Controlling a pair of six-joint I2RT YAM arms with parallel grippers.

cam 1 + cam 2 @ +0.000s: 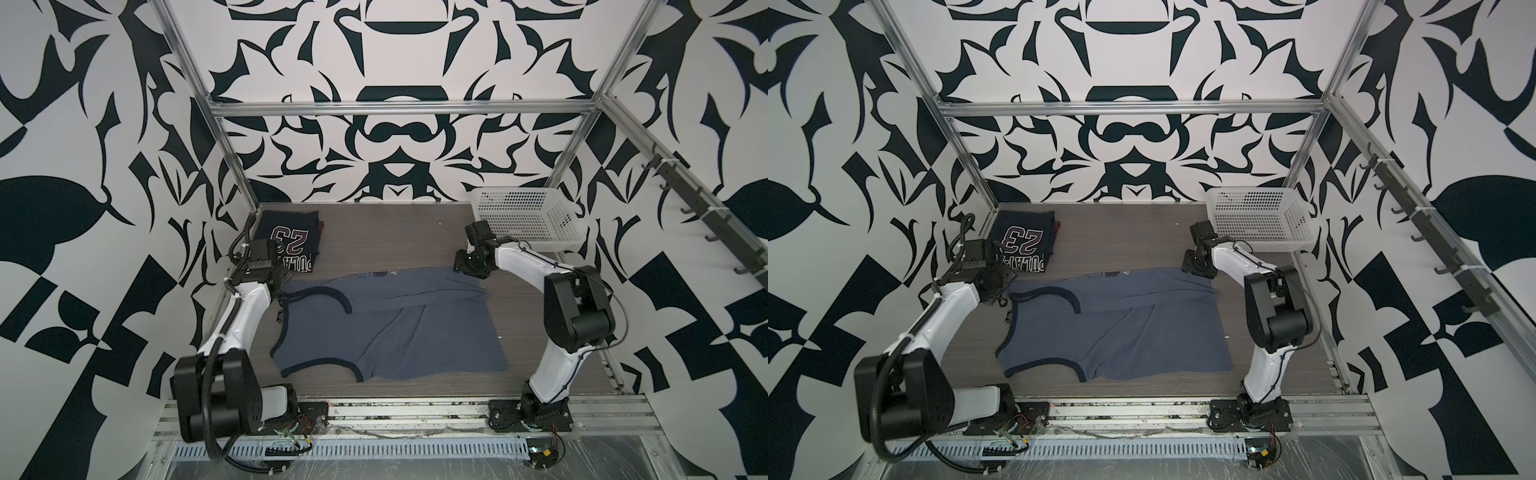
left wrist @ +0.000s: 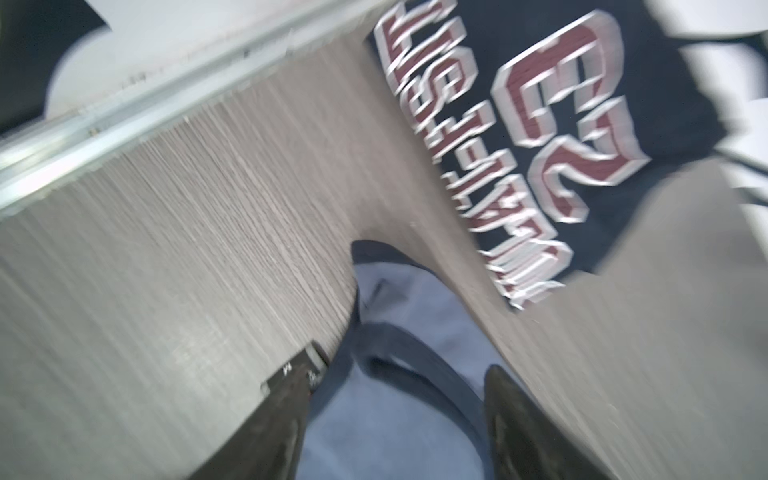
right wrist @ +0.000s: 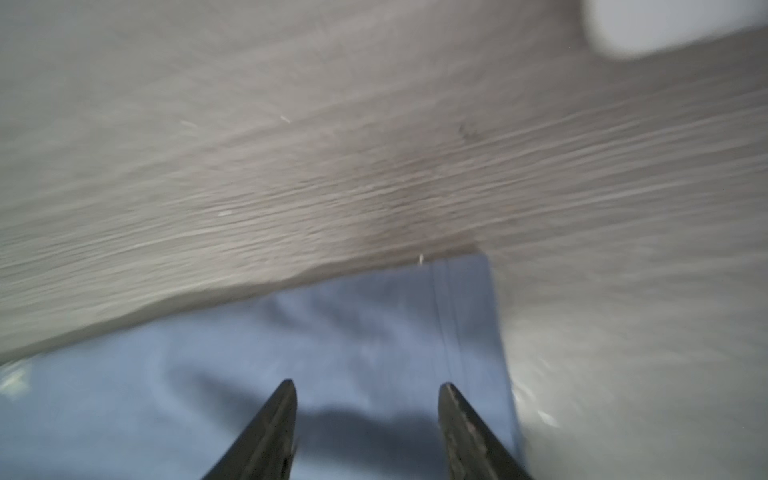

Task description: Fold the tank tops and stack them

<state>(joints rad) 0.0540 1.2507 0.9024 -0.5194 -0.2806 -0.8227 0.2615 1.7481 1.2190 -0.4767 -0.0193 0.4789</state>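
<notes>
A grey wood-grain tabletop [image 1: 395,237] sits inside a booth walled with bold black-and-white patterned panels [image 1: 395,137] and framed by aluminium bars [image 1: 399,109]. A rail of dark hooks [image 1: 681,195] runs along the right-hand wall, and a slotted metal strip [image 1: 374,451] lies in front of the two arm bases at the near edge.

The slate-blue tank top [image 1: 395,328] lies spread over the middle of the table. Its far side is folded over onto itself, and a sliver of white print shows at the far edge. The dark navy tank top [image 1: 291,241] rests folded in the far left corner, its red-and-white "23" facing up, close to the blue one but apart from it. A white perforated basket [image 1: 523,216] stands in the far right corner.

In the left wrist view, the left gripper [image 2: 405,363] hangs low over the blue top's dark-trimmed strap at the garment's far left end. Its fingers are spread wide, with the strap lying on the table between them, not pinched. In the right wrist view, the right gripper [image 3: 368,385] hovers above the blue top's far right corner. Its fingers stand apart, casting a shadow on the cloth and gripping nothing. Both wrist views are blurred.
</notes>
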